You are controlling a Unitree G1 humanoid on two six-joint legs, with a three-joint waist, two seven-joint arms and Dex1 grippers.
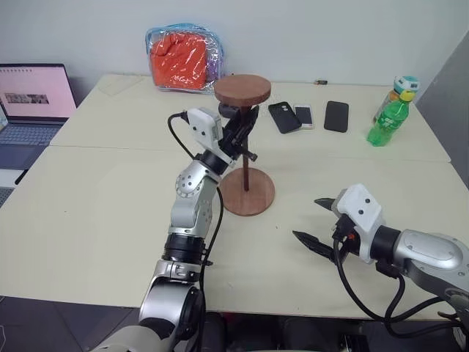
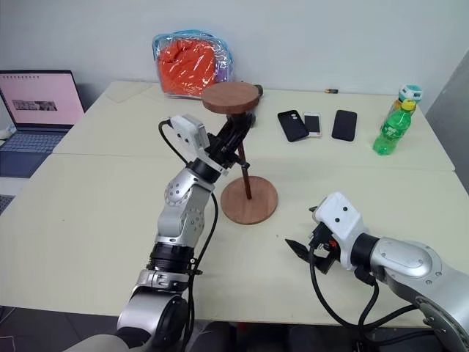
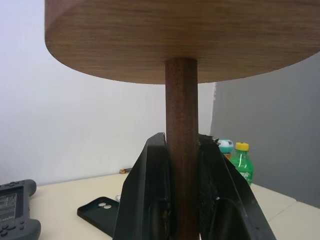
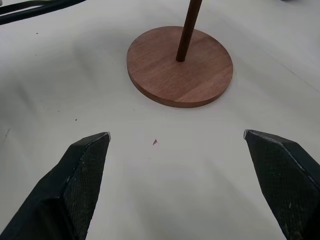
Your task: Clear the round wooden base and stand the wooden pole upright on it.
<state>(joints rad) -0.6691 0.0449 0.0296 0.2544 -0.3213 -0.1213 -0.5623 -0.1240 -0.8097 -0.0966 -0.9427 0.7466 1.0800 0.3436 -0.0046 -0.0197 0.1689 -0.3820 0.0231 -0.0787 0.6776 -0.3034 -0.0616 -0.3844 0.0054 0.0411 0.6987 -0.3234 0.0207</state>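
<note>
My left hand (image 1: 245, 125) is clamped on the pole (image 1: 245, 158), high up the shaft, just under the small disc (image 1: 242, 89) fixed at its top; in the left wrist view both fingers (image 3: 150, 195) press flat against the rod with no gap. The pole's lower end sits at the centre of the base (image 1: 248, 192), which lies flat on the counter (image 1: 95, 198) with nothing else on it, so I judge the clearing done and the seating step in hand. The pole leans a little rather than standing true, and I cannot tell whether its tip is fully down in the hole. Next I would need to square it up, press it home, then ease my grip off without nudging it. My right hand (image 2: 303, 233) hovers low over the counter near the base, apart from it, its fingers spread wide and holding nothing. Beyond lie three phones (image 1: 303, 116) and a green bottle (image 1: 388, 117), well apart
</note>
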